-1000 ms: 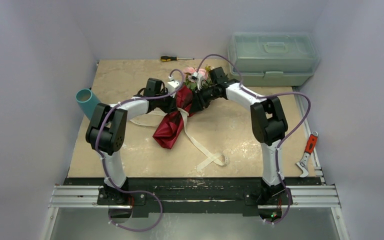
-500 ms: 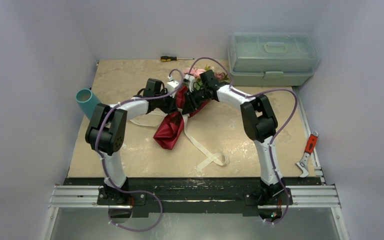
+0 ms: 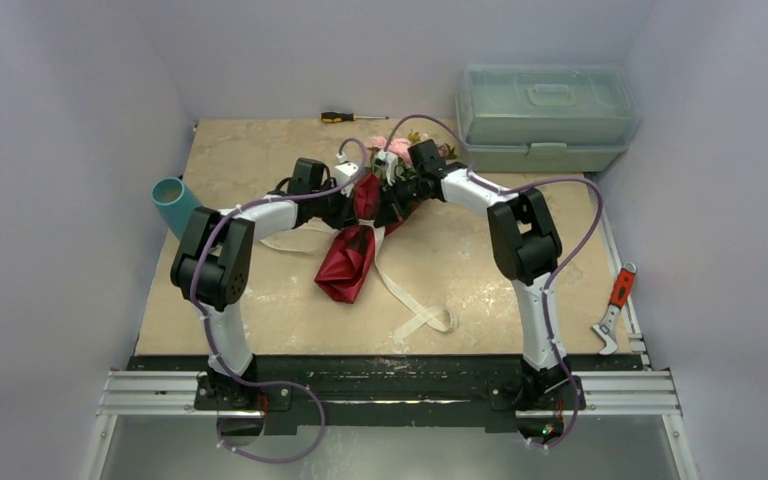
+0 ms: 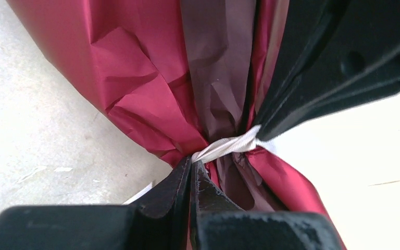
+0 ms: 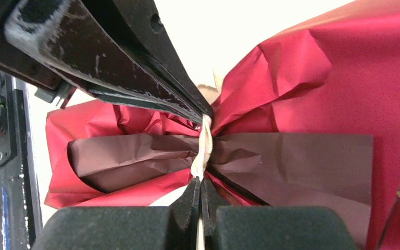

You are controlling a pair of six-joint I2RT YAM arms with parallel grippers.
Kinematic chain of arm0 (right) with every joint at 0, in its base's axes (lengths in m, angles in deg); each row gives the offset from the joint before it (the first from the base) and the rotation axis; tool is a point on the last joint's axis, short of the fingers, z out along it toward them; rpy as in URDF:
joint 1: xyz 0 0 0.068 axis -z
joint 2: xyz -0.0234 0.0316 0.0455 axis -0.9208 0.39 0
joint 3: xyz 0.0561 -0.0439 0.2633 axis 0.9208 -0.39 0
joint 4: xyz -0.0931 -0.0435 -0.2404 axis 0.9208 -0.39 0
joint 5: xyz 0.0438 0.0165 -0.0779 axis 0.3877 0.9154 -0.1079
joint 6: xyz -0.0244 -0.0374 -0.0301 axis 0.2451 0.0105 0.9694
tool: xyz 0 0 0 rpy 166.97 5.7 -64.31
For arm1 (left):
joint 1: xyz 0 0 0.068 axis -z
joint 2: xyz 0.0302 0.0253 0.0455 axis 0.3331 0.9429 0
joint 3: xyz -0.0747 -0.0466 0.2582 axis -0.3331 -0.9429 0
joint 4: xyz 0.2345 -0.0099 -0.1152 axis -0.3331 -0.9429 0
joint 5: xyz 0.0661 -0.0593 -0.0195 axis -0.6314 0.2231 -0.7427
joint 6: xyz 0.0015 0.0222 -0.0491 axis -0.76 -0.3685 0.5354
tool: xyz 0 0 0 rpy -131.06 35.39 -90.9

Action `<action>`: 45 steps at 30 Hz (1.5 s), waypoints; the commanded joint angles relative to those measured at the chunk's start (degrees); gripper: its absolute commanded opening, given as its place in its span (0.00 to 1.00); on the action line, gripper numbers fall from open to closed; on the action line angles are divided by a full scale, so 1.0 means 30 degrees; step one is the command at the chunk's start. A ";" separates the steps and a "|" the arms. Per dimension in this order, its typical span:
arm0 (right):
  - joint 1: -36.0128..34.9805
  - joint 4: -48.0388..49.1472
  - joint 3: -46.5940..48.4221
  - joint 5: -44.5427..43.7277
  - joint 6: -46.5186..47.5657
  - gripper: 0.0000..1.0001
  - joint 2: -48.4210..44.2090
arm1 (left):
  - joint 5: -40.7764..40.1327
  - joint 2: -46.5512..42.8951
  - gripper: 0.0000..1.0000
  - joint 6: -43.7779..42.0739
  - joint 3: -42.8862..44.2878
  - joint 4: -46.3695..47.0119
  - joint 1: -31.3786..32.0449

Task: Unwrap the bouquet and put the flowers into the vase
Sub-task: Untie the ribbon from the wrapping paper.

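The bouquet (image 3: 352, 258) lies mid-table, a maroon paper cone with its point toward the arms. Its flowers (image 3: 394, 149), pink roses with leaves, stick out at the far end. A cream ribbon (image 4: 230, 147) cinches the paper at the waist. My left gripper (image 4: 192, 165) is shut on this ribbon from one side. From the opposite side my right gripper (image 5: 200, 183) is shut on the same ribbon (image 5: 203, 148). Both meet over the waist in the top view, left gripper (image 3: 352, 203), right gripper (image 3: 388, 198). The teal vase (image 3: 172, 203) stands tilted at the table's left edge.
Loose ribbon tails (image 3: 415, 305) trail across the table toward the near edge. A pale green toolbox (image 3: 545, 115) stands at the back right, a screwdriver (image 3: 352, 117) at the back. A red-handled tool (image 3: 615, 300) lies along the right edge.
My right gripper came in to the bouquet's waist and closed on the ribbon. The paper cone's lower end shifted slightly right. The left arm stayed put.
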 commanded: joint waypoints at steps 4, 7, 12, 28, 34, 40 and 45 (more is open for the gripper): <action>0.1788 -0.3156 -0.1570 0.0329 0.2670 0.00 -0.2026 | -0.1615 -0.0047 0.00 -0.0290 -0.0543 -0.1253 -0.0909; 0.2061 -0.3481 -0.1990 0.0354 0.3127 0.00 -0.2272 | -0.1841 0.0005 0.00 -0.0172 -0.0611 -0.1335 -0.0932; 0.2234 -0.3835 -0.2245 0.0819 0.3386 0.07 -0.2501 | -0.1567 -0.0269 0.00 -0.0024 -0.0796 -0.1082 -0.0997; 0.2264 -0.4137 -0.1399 0.2352 0.2935 0.25 -0.3145 | 0.4569 -0.3766 0.34 -0.6586 -0.1343 0.1958 0.1476; 0.2271 -0.4758 -0.1253 0.2232 0.3095 0.27 -0.2979 | 0.4167 -0.2797 0.35 -0.8044 -0.0838 0.1858 0.3099; 0.2265 -0.4664 -0.1023 0.1737 0.3243 0.23 -0.2425 | 0.2979 -0.1610 0.34 -0.7609 -0.0017 0.2556 0.3568; 0.2279 -0.4737 -0.0419 0.1388 0.3302 0.25 -0.1835 | 0.2576 -0.0915 0.32 -0.7649 0.0310 0.2513 0.3573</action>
